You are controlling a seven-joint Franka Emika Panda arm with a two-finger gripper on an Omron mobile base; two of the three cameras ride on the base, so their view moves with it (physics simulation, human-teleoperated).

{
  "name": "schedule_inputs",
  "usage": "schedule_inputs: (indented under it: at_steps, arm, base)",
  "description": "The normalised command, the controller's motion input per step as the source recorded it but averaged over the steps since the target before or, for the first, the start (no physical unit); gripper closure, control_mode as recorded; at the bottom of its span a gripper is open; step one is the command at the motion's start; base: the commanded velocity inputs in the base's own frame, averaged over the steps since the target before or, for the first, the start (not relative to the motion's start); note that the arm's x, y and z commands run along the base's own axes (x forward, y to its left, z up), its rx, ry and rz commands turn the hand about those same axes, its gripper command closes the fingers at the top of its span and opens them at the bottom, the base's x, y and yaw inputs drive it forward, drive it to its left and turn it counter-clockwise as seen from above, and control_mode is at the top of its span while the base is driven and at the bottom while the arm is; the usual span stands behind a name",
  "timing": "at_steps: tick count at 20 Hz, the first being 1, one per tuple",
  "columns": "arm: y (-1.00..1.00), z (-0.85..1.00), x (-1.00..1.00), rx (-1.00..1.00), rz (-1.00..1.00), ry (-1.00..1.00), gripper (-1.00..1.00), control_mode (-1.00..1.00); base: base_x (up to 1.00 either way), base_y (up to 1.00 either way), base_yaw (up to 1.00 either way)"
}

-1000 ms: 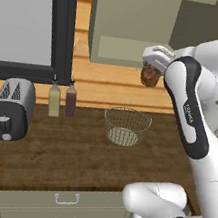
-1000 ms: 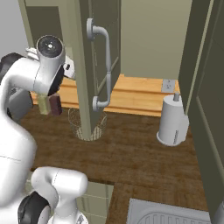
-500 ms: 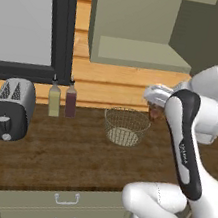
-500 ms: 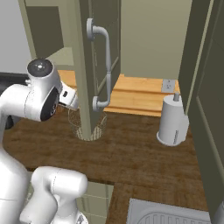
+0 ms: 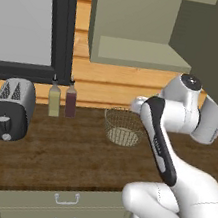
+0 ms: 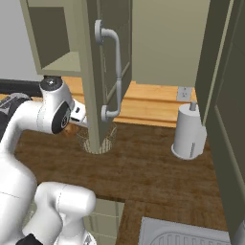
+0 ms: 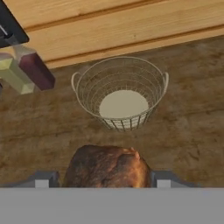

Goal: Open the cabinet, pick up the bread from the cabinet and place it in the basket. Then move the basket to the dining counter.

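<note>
My gripper (image 7: 103, 179) is shut on the bread (image 7: 107, 168), a dark brown roundish loaf held between the two fingertips. The tan wire-mesh basket (image 7: 120, 94) with a pale base stands just ahead of the loaf and below it, on the wood counter. In the left base view the hand (image 5: 138, 105) hangs just above the right rim of the basket (image 5: 123, 127). The sage-green cabinet (image 5: 135, 29) is open, and its door (image 6: 103, 72) with the curved silver handle (image 6: 115, 72) swings out over the basket (image 6: 103, 141). The dining counter is out of view.
A toaster (image 5: 10, 109) and two bottles (image 5: 54, 100) (image 5: 71, 99) stand left of the basket against the wall. A paper towel roll (image 6: 189, 131) stands to the right, a sink (image 6: 191, 234) at the near right. Drawers (image 5: 63, 209) run below the counter edge.
The arm has come down from cabinet-shelf height with the bread still held, and now hangs low over the basket. The basket has stayed put.
</note>
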Motion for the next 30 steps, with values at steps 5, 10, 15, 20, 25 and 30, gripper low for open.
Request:
schedule_inputs:
  at_steps: [5, 10, 15, 20, 25, 30]
  arm:
    - [0.00, -0.44, 0.65, -0.05, 0.00, 0.00, 1.00, -1.00]
    - [0.00, -0.47, 0.68, -0.07, 0.00, 0.00, 1.00, -1.00]
    - [-0.02, -0.35, 0.74, -0.04, 0.00, 0.00, 1.00, -1.00]
    - [-0.06, -0.33, 0.55, 0.00, 0.00, 0.00, 1.00, -1.00]
    - [-0.03, -0.44, 0.40, 0.00, 0.00, 0.00, 1.00, -1.00]
    - [0.00, -0.35, 0.35, 0.00, 0.00, 0.00, 1.00, -1.00]
  base:
    - [0.00, 0.00, 0.00]
    - [0.00, 0.00, 0.00]
    - [0.00, 0.00, 0.00]
    - [0.00, 0.00, 0.00]
    - [0.00, 0.00, 0.00]
    - [0.00, 0.00, 0.00]
